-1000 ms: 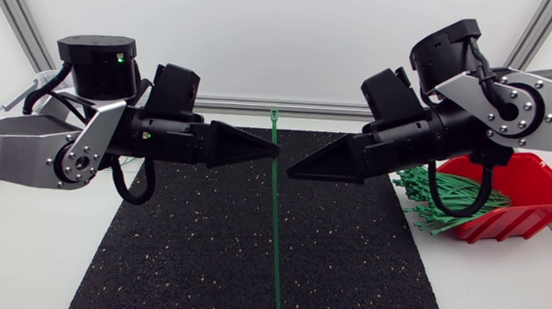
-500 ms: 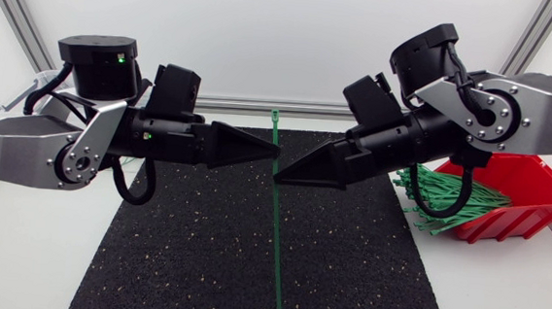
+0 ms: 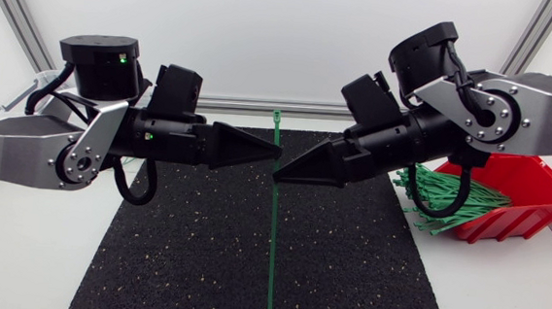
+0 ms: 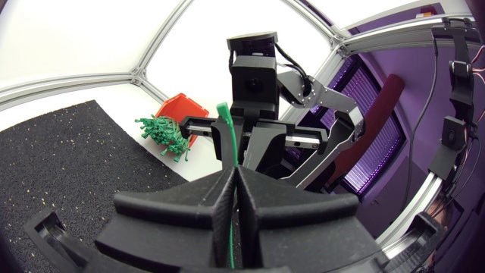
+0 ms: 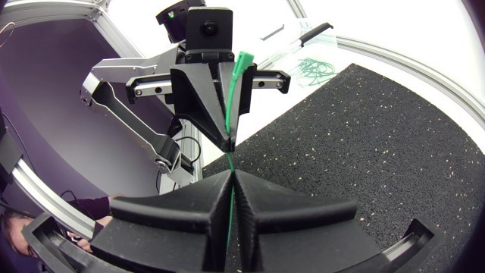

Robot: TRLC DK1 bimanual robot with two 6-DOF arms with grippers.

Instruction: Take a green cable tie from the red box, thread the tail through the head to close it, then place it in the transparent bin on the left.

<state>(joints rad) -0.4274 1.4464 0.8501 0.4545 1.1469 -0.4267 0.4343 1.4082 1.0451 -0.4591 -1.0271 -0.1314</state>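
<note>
Grippers meet tip to tip above the middle of the black mat point(image 3: 181, 265), with the left arm coming in from its side and the right arm from the other. The left gripper point(image 3: 276, 152) has its fingers pressed together on the green cable tie point(image 3: 273, 232). In the left wrist view the strap point(image 4: 227, 136) comes up out of the seam between the closed fingers point(image 4: 174, 205), and its head end stands free ahead of them. The right gripper point(image 3: 276, 177) is also closed narrow on the same tie, just beside the left gripper's pinch point on the tail side. In the right wrist view a thin green line runs through the seam of its fingers point(image 5: 288, 208) and on to the left gripper's tips point(image 5: 227, 144). Seen from the head camera, the tie hangs straight, crossing the mat lengthwise, with the head end toward the far edge and the long tail toward the near edge. The tie is unthreaded and no loop has formed. The red box point(image 3: 531, 197) sits at the right side of the table, off the mat, with a bundle of green ties point(image 3: 448, 201) spilling over its inner edge. The transparent bin point(image 5: 312, 32) is beyond the mat on the left side, with a few green ties visible inside it.
</note>
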